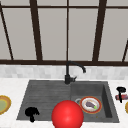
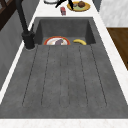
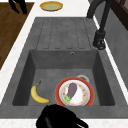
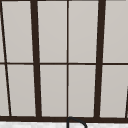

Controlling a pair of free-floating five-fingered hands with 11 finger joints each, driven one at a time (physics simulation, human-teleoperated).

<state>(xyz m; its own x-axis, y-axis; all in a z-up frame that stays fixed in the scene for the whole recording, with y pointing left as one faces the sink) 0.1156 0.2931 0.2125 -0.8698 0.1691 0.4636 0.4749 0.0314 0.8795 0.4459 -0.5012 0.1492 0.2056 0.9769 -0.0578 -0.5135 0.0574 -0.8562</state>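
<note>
My left hand [image 1: 31, 113] floats over the front left corner of the drainboard [image 1: 45, 96], fingers hanging relaxed and holding nothing; it is also at the top left of the right side view [image 3: 17, 5]. My right hand [image 1: 121, 91] hovers open over the counter right of the basin, just above a small red object [image 1: 118, 97]. From the left side that hand [image 2: 65, 3] spreads its fingers beside the red object [image 2: 63, 10]. It looms large at the bottom of the right side view [image 3: 58, 118].
In the basin lie a red-rimmed plate with an eggplant [image 3: 74, 92] and a banana [image 3: 38, 95]. A black faucet [image 1: 67, 75] stands behind. A yellow-green plate [image 1: 3, 104] sits on the left counter, a plate of food [image 2: 80, 6] on the right. A red ball [image 1: 67, 115] fills the front foreground.
</note>
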